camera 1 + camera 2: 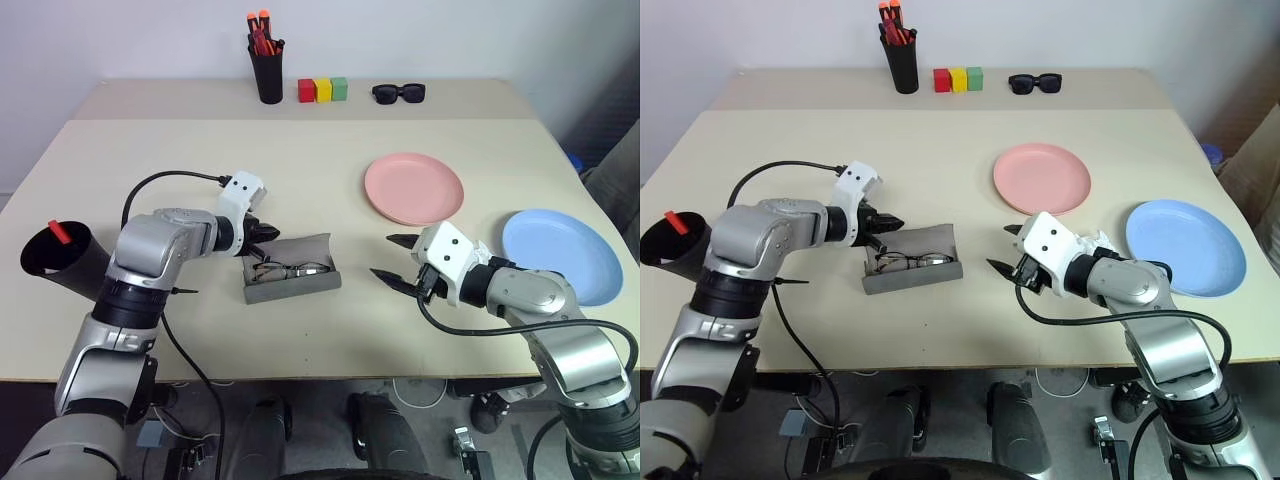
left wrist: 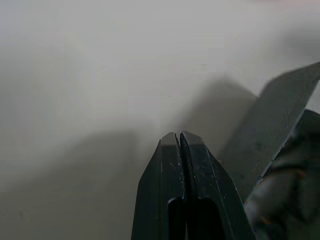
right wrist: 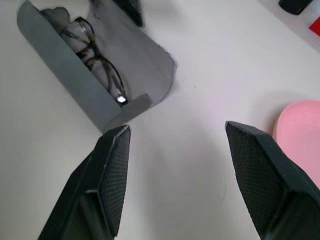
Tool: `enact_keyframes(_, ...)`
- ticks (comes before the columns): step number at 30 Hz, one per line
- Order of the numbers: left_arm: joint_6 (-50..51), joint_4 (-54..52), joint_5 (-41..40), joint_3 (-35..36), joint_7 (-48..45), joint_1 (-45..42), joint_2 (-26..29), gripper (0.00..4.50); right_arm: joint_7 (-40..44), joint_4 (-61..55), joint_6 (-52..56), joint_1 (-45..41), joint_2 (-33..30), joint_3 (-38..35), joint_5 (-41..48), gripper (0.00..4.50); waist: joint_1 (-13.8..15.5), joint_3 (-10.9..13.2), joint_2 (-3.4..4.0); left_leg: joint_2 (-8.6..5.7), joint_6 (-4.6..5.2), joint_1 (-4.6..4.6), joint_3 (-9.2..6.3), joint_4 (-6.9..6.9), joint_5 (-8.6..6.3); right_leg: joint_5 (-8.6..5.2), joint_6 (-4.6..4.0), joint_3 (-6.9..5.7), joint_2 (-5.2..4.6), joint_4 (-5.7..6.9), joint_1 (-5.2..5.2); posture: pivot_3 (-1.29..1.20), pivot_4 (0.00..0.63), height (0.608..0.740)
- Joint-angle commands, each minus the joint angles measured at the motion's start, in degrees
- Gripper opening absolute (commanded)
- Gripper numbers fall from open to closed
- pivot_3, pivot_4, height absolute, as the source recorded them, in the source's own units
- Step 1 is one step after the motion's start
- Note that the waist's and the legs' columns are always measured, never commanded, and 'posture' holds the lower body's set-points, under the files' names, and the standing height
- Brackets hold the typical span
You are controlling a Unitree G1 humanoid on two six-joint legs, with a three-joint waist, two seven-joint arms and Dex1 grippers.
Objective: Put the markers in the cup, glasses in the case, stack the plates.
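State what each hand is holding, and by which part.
Nothing. The left hand is shut empty beside the case; the right hand is open over bare table.

**Far edge of the table**

A tall narrow black pen holder (image 1: 268,75) stands with orange-capped pens in it. Just beside it sit three small cubes (image 1: 322,90), red, yellow and green, in a row. Chunky black sunglasses (image 1: 399,94) lie nearby on the beige tabletop (image 1: 300,160).

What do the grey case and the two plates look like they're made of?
Grey oblong case: likely felt, matte and soft-edged, its wall thick and bent into a trough. Round pink plate and round light blue plate: probably plastic, smooth, uniform colour, faint sheen.
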Motion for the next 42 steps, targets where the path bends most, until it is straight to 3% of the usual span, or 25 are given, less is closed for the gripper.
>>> enact_keyframes(1,1.6,-7.8,-2.0,1.9,-0.8,3.5,2.2,0.03,-0.2,-0.1,-1.7,-1.2,0.1,-0.2,0.4,3.05,0.0,0.0,0.0,0.0,0.0,0.0,-0.01,0.01,0.0,0.0,0.0,0.0,0.0,0.0,0.0,0.0,0.15,0.74)
enact_keyframes(6,-1.7,-18.5,-3.9,3.3,-3.3,12.5,6.6,0.03,-0.3,1.4,-2.8,-1.6,0.0,0.2,0.2,3.05,-0.2,0.0,0.01,0.03,0.0,0.03,0.04,-0.05,0.0,-0.03,-0.05,0.04,0.01,-0.01,-0.01,0.0,0.15,0.74)
enact_keyframes(11,-14.0,-25.2,-1.6,4.4,-5.6,21.2,9.1,0.03,-0.8,4.1,-3.7,-3.0,0.3,0.4,-0.2,3.05,0.1,0.0,0.01,0.03,0.0,0.03,0.07,0.0,0.0,-0.13,-0.24,0.05,-0.04,-0.03,0.02,0.0,0.15,0.74)
enact_keyframes(14,-29.1,-26.2,1.4,6.7,-5.8,25.2,6.9,0.03,-2.0,7.2,-4.3,-5.0,0.5,0.7,-1.7,3.05,0.2,0.0,0.02,0.03,0.0,0.03,0.1,0.02,0.0,-0.14,-0.27,0.06,-0.07,-0.07,0.04,0.0,0.15,0.74)
enact_keyframes(17,-35.5,-26.1,-0.9,9.4,-7.2,27.6,4.1,0.03,-4.7,13.7,-6.3,-8.8,0.6,3.0,-6.7,3.05,0.2,0.0,0.01,0.04,-0.01,0.03,0.13,0.04,0.0,-0.13,-0.29,0.07,-0.08,-0.12,0.07,0.0,0.15,0.74)
enact_keyframes(22,-43.0,-25.2,0.5,7.9,-8.5,30.6,1.8,0.03,-10.3,28.4,-12.4,-15.8,0.9,8.9,-17.6,3.05,0.1,0.0,0.02,0.02,0.0,0.04,0.18,0.02,0.0,-0.12,-0.29,0.08,-0.07,-0.13,0.06,0.0,0.15,0.74)
enact_keyframes(29,-46.6,-25.2,-0.5,7.5,-8.8,32.6,-0.7,0.03,-15.8,46.1,-21.1,-22.8,4.1,13.2,-25.9,3.05,0.0,0.0,0.03,0.02,0.0,0.04,0.21,0.03,0.01,-0.09,-0.24,0.11,-0.04,-0.1,0.04,0.0,0.15,0.74)
enact_keyframes(32,-46.6,-25.6,-0.6,7.5,-8.1,32.9,-1.2,0.0,-16.2,49.8,-23.9,-24.1,4.8,13.7,-27.4,2.2,0.0,0.0,0.03,0.02,0.0,0.04,0.21,0.03,0.01,-0.05,-0.16,0.11,-0.03,-0.09,0.05,0.0,0.15,0.74)
enact_keyframes(36,-46.4,-26.2,-0.7,7.6,-7.5,33.4,-1.2,0.0,-15.9,50.2,-26.1,-23.9,4.8,13.6,-28.5,0.13,-0.1,0.0,0.03,0.02,0.0,0.04,0.2,0.03,0.01,0.0,-0.08,0.11,-0.03,-0.09,0.06,0.0,0.15,0.74)
enact_keyframes(42,-46.6,-26.1,-1.0,6.9,-7.3,33.2,-1.7,0.0,-15.8,44.0,-27.0,-21.8,2.0,12.0,-31.0,0.06,0.0,0.0,0.04,0.02,0.0,0.05,0.18,0.03,0.01,0.01,-0.06,0.1,-0.01,-0.07,0.05,0.0,0.15,0.74)
